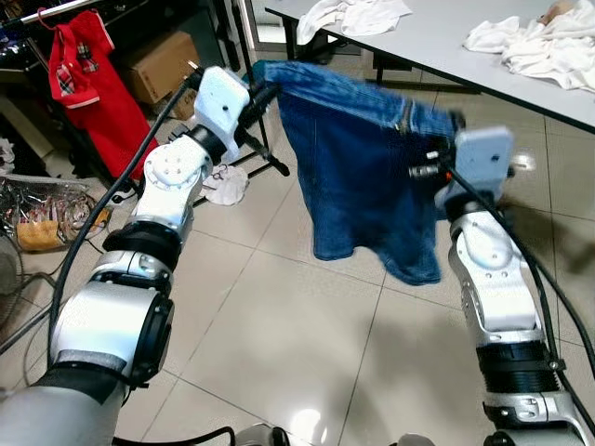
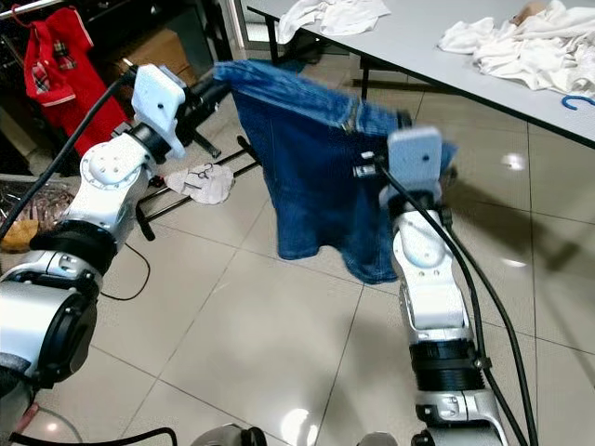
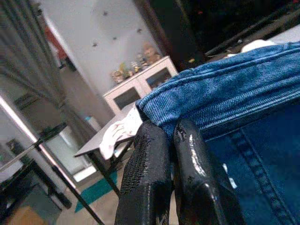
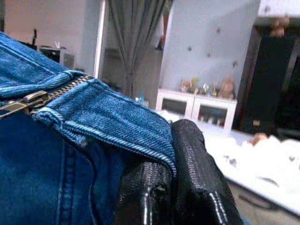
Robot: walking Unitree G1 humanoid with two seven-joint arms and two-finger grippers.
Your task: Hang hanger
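Left eye view: 2 silver arms hold a pair of blue denim shorts [image 1: 363, 177] stretched in the air above the tiled floor [image 1: 279, 325]. The left gripper [image 1: 263, 96] pinches 1 end of the waistband and the right gripper [image 1: 444, 139] pinches the other end, near the open zipper [image 4: 33, 96]. In the left wrist view, the 2 black fingers [image 3: 145, 178] are pressed nearly together with the denim hem clamped between them. In the right wrist view, the fingers [image 4: 192, 164] are likewise closed tight on the waistband edge. The shorts hang down between the arms, clear of the floor. No hanger can be made out on the shorts.

Behind them stands a grey table [image 1: 446, 42] carrying heaps of white cloth [image 1: 535, 42]. A red shirt [image 1: 88, 84] hangs on a rack at the far left, with a cardboard box [image 1: 158, 65] beside it. A small white rag [image 1: 226, 183] lies on the floor near the left arm.
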